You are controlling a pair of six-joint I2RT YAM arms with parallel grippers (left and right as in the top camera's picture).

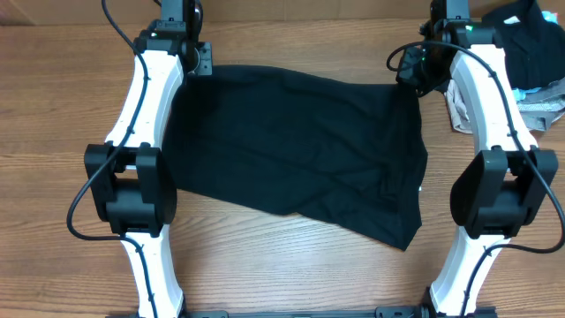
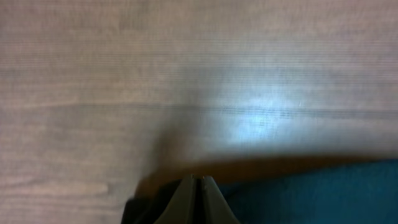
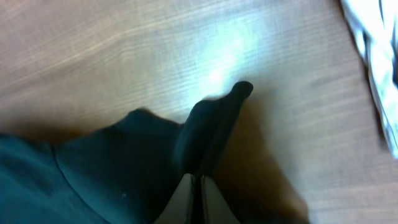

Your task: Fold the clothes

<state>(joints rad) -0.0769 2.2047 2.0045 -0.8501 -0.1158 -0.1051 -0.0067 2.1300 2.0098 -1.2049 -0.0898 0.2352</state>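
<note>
A black garment point(image 1: 291, 141) lies spread across the wooden table in the overhead view, with its far edge pulled taut between both arms. My left gripper point(image 1: 199, 64) is shut on its far left corner; in the left wrist view the closed fingers point(image 2: 197, 179) pinch the dark cloth point(image 2: 298, 193). My right gripper point(image 1: 413, 71) is shut on the far right corner; in the right wrist view the closed fingers point(image 3: 198, 178) hold a raised fold of the cloth point(image 3: 208, 127). The near edge sags unevenly toward the front right.
A pile of other clothes, black point(image 1: 521, 40) and grey-white point(image 1: 543, 102), lies at the far right of the table. The white cloth also shows in the right wrist view point(image 3: 376, 56). Bare wood point(image 1: 53, 106) surrounds the garment.
</note>
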